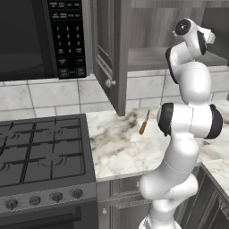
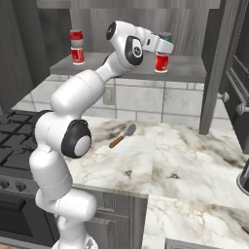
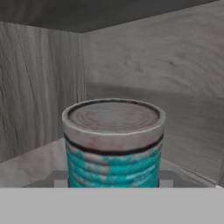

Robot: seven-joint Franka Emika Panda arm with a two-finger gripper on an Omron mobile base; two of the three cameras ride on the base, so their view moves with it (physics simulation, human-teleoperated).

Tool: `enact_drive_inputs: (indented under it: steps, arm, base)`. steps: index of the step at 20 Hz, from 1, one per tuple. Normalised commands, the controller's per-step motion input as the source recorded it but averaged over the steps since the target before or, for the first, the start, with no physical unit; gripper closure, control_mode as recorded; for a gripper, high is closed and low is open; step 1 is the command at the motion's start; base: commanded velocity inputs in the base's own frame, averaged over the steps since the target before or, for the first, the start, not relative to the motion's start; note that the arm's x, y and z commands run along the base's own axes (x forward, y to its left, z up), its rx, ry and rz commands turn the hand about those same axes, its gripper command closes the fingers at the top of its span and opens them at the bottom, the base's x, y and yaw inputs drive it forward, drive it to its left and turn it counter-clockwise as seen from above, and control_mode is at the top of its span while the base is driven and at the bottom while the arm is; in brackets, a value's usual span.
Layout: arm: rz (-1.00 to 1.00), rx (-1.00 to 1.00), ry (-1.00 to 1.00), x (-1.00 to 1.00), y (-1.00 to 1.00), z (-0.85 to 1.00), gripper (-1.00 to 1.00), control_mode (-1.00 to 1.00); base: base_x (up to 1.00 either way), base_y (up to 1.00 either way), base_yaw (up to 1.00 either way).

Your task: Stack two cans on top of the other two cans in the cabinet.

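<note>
Teal can (image 3: 113, 144), clamped between the gripper (image 2: 163, 46) fingers, rests inside the cabinet (image 2: 194, 73) directly on the red can (image 2: 162, 63) on the shelf, so the robot should open the fingers and release it.

Marble counter (image 1: 120, 147) beside black stove (image 1: 40, 152), microwave (image 1: 40, 36) above, grey tile backsplash (image 1: 49, 96)

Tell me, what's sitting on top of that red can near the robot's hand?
A teal can is on the red can on the cabinet shelf. The white hand covers most of the teal can in the right base view, and the contact between them is hidden.
</note>
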Motion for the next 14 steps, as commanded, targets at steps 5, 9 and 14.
enact_drive_inputs:
  steps: [5, 9, 14]
  arm:
    - [0.03, 0.00, 0.00, 0.01, 0.00, -0.04, 1.00, -1.00]
    - [0.04, 0.00, 0.00, 0.00, 0.00, 0.00, 1.00, -1.00]
    - [0.04, 0.00, 0.00, 0.02, 0.00, 0.00, 1.00, -1.00]
  base:
    - [0.00, 0.00, 0.00]
    - [0.00, 0.00, 0.00]
    - [0.00, 0.00, 0.00]
